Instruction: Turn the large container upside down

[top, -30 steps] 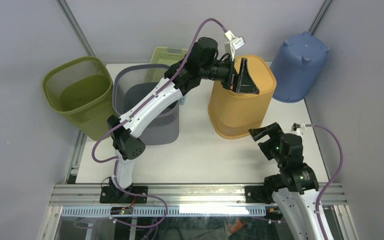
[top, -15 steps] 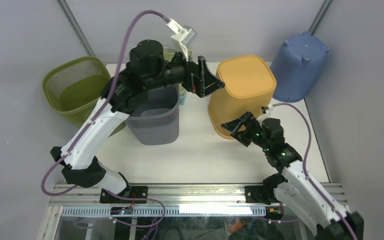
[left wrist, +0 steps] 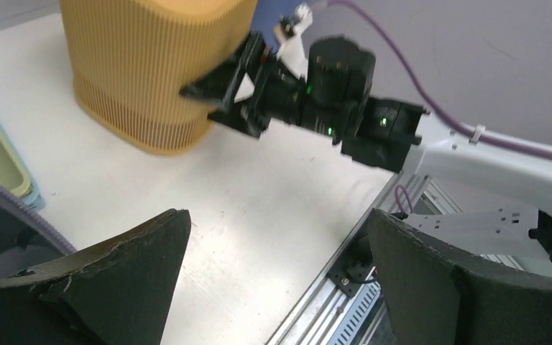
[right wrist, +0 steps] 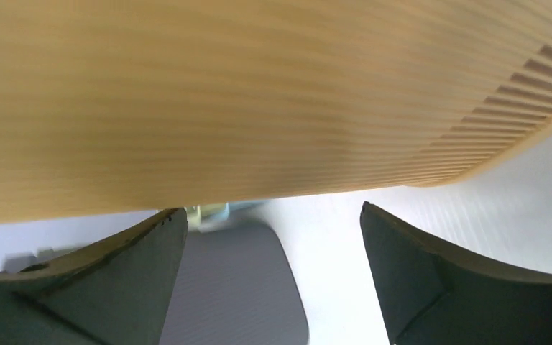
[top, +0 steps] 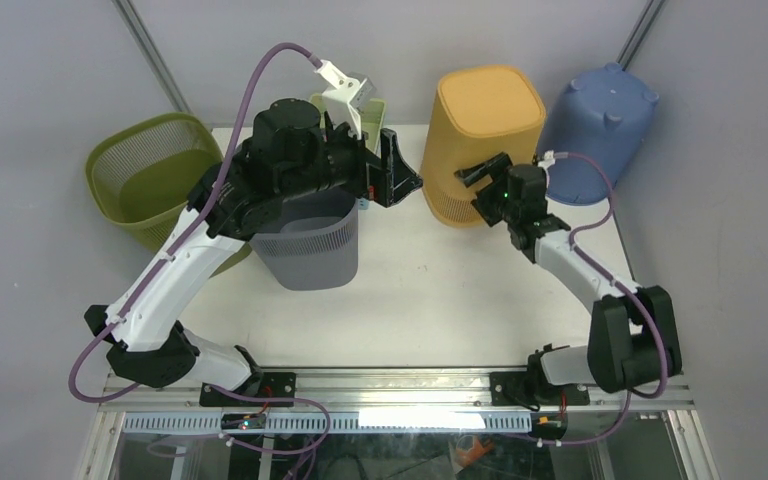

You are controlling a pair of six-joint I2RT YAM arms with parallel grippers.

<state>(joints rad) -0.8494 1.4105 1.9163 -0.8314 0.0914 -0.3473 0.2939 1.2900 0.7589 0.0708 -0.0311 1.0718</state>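
Orange bin (top: 485, 120) stands mouth-down at far right-centre, long axis upright. Right gripper (top: 478, 188), jaws spread and empty, faces its near wall just beside it. Left gripper (top: 400, 172), also released, hangs further off to the left.

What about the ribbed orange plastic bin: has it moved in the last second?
Yes. The ribbed orange plastic bin has shifted toward the back wall, now level with the unmoved blue plastic bucket.

orange container (right wrist: 273, 93) just above the right fingers (right wrist: 438, 287) is blurred, its top and sides cut off; contact cannot be told.
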